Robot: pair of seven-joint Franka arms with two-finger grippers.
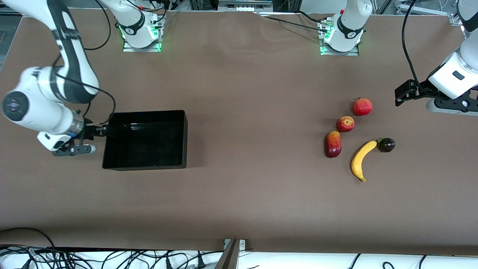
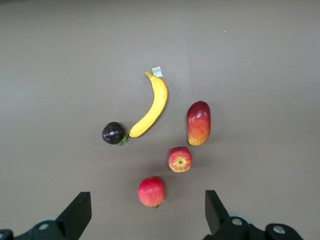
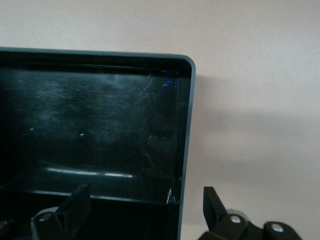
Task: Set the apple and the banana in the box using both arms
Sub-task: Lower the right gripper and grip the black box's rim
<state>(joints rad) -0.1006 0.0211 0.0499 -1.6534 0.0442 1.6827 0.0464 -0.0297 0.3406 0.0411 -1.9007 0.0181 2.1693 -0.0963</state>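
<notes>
Ideally lowered straight over apple, centre-right of frame among other fruit: open left gripper; open right gripper at box, centre-left; banana lower right.

Non-task items on brown table surface, all toward the left arm's end:

- Pomegranate: plain red, round, crown tip visible. Farthest of the three from the front camera.
- Mango: oblong, red grading to yellow, lying flat. Nearer the front camera than the pomegranate, apart from it.
- Small dark purple round fruit, glossy, with a green calyx. About level with the mango, closer to the left arm's end.
</notes>
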